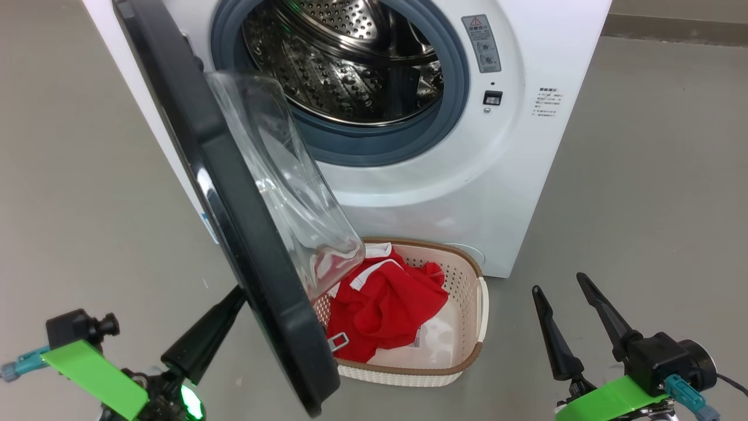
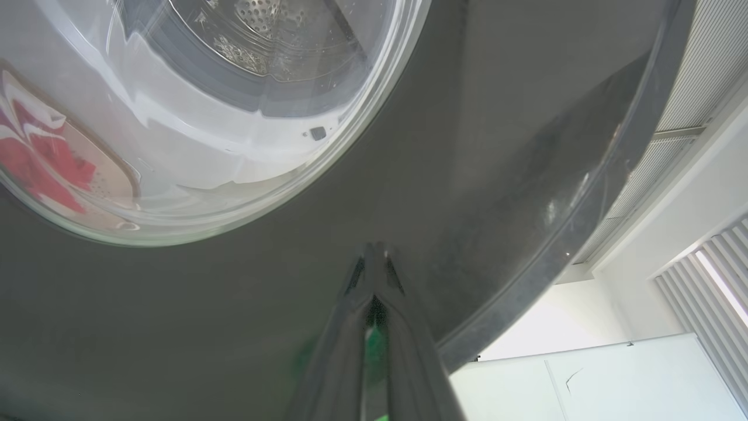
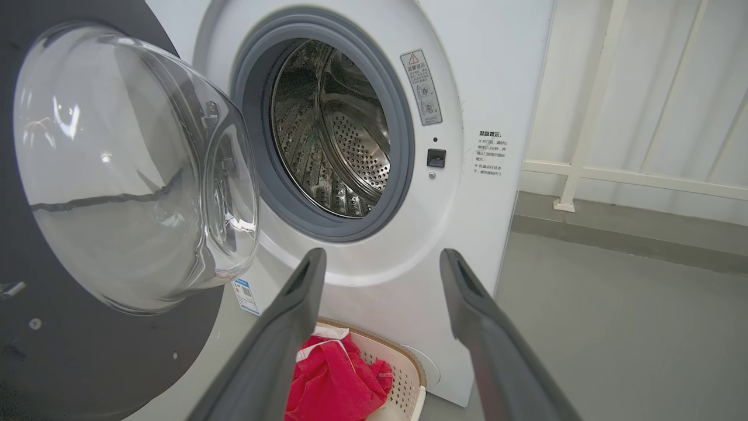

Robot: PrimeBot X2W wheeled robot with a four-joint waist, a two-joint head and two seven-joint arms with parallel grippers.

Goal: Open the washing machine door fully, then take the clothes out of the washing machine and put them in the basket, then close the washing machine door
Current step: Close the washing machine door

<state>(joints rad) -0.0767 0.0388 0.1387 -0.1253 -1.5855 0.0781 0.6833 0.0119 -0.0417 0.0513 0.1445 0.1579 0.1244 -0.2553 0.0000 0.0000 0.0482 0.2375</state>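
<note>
Head view: clothes (image 1: 385, 310) lie in the basket (image 1: 470, 345); right gripper (image 1: 557, 282) gapes wide, empty.
Left wrist view: left gripper (image 2: 374, 250), closed on nothing, tips against the washing machine door (image 2: 234, 304); best pushed steadily near the rim.
Right wrist view: drum (image 3: 333, 146) shows no clothes.

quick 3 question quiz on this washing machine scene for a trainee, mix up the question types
1. True or false: the clothes lie in the basket.
2. Multiple choice: the right gripper is A) open, holding nothing, B) shut on a red garment, C) shut on a basket handle.
3. Short answer: what do the shut fingertips of the left gripper point at?

Key
1. True.
2. A.
3. The black outer face of the washing machine door.
</note>
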